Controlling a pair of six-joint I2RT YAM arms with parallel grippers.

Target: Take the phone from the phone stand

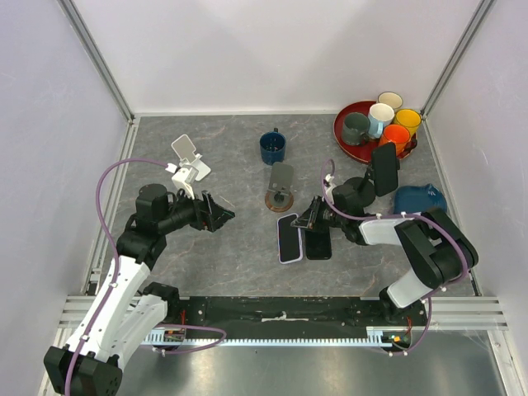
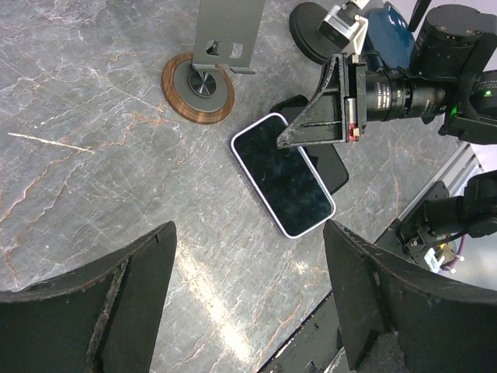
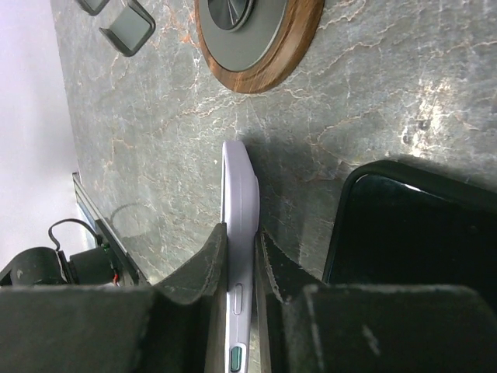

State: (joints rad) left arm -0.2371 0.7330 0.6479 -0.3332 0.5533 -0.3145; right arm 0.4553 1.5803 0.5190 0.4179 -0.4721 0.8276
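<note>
Spanning the whole cell floor: table (image 1: 239, 157), grey, veined like marble. Sitting in the far right corner: round red tray (image 1: 341, 132), loaded with cups of several colours. Reaching in from the left: left gripper (image 1: 219, 213), fingers spread wide and released, grasping nothing, aimed toward mid-table. Reaching in from the right: right gripper (image 1: 307, 221), fingers clenched against screen and back of the phone (image 1: 289, 239), pinching one end across its thickness. Lying near the right wall: blue pouch (image 1: 419, 200). Standing at far centre: dark blue mug (image 1: 272, 147). Standing at far left: white stand (image 1: 190, 161). Standing mid-table: stand (image 1: 281, 188), grey back plate on a round wood-rimmed base. Lying off that stand, just on its near side and apart from the base: the phone, pale case, dark screen up, long axis pointing toward the near edge; whether touching the table or just clear of it, cannot tell. Lying flat just right of it: black phone (image 1: 320, 246).
</note>
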